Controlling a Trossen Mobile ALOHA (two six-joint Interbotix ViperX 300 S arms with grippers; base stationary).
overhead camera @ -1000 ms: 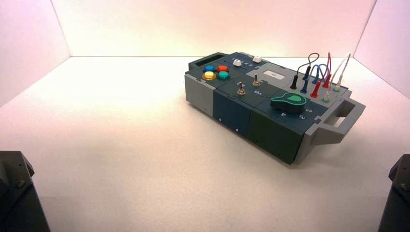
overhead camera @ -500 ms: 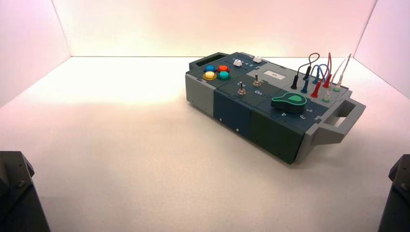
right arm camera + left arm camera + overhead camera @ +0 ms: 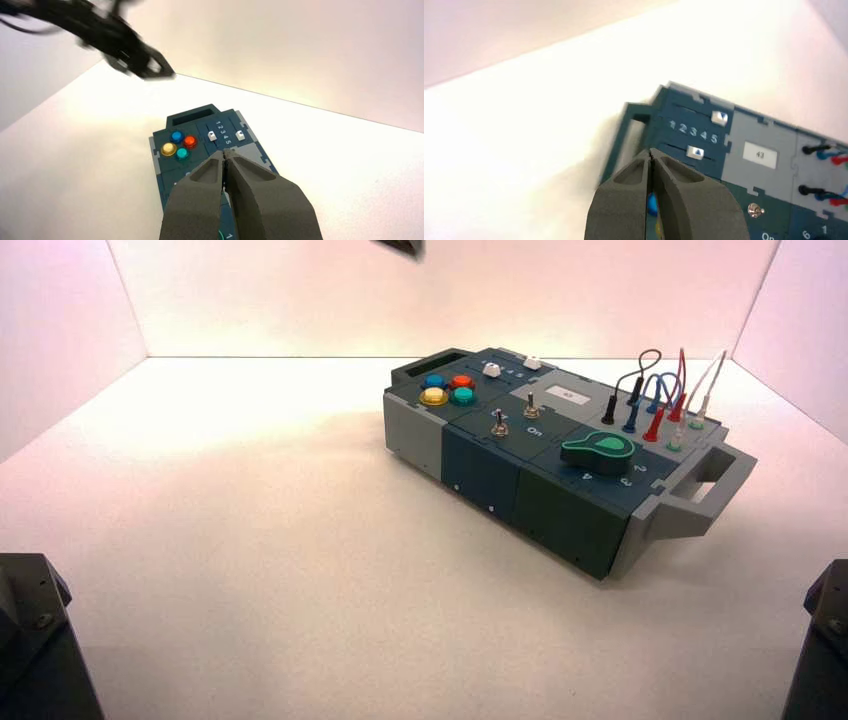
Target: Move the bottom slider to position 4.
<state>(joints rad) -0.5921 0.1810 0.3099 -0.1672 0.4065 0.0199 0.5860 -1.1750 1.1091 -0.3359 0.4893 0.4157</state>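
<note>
Sitting beside the white digit row (image 3: 693, 131), on the side toward the coloured buttons (image 3: 448, 390), the bottom slider (image 3: 695, 152) is untouched, with the left gripper (image 3: 650, 151) moving, closed, just past the box's (image 3: 560, 450) slider end and the right gripper (image 3: 224, 151), also closed, idle above the box.

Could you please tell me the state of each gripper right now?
Left gripper: closed, holding nothing, just past the box's slider end.
Right gripper: closed, holding nothing.
</note>
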